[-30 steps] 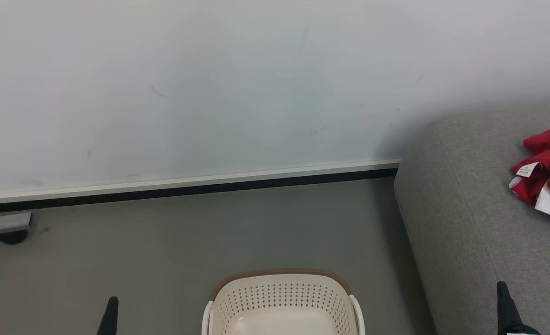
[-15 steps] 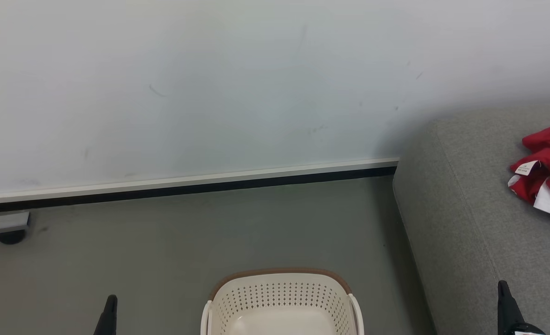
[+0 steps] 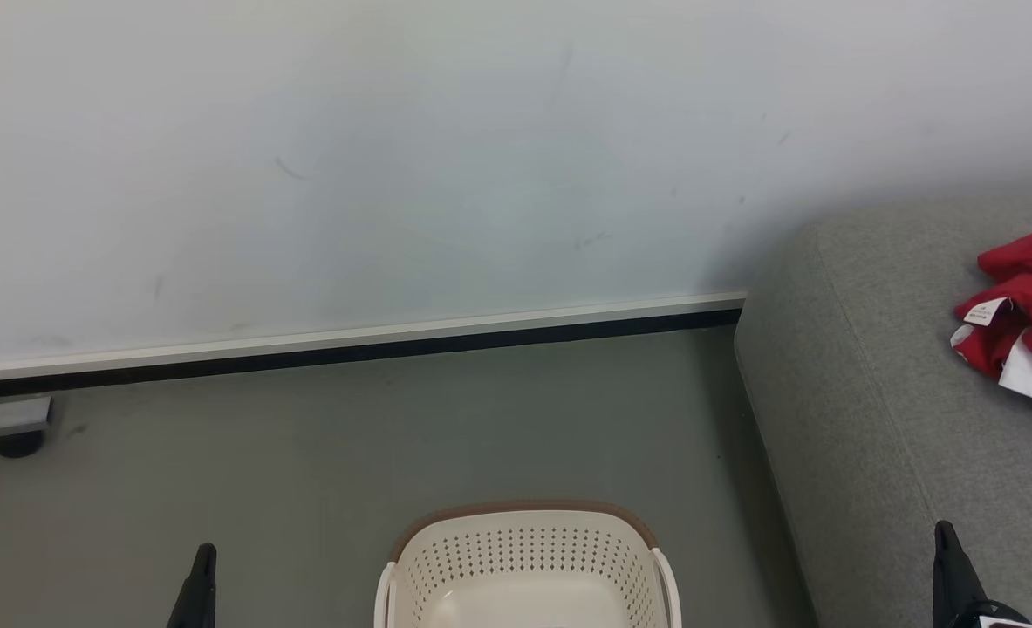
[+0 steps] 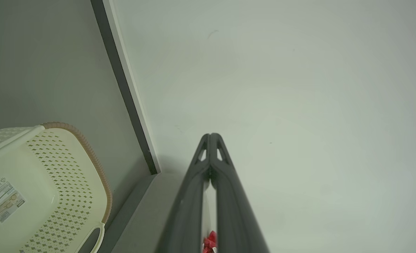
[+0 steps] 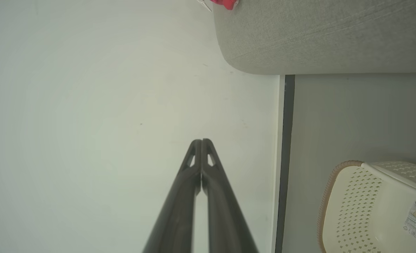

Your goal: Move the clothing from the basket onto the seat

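Dark left gripper (image 4: 210, 135) and right gripper (image 5: 201, 141) closed, pointing at wall (image 3: 393, 174)

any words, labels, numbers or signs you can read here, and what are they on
None can be quoted as it reads.
Barcode and small print on the sticker on the floor of the basket: too blurred to read.
Print on the white tag of the clothing lying on the seat: too small to read.

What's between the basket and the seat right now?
Only a bare strip of grey floor separates the basket from the seat; they stand apart. The head view shows it.
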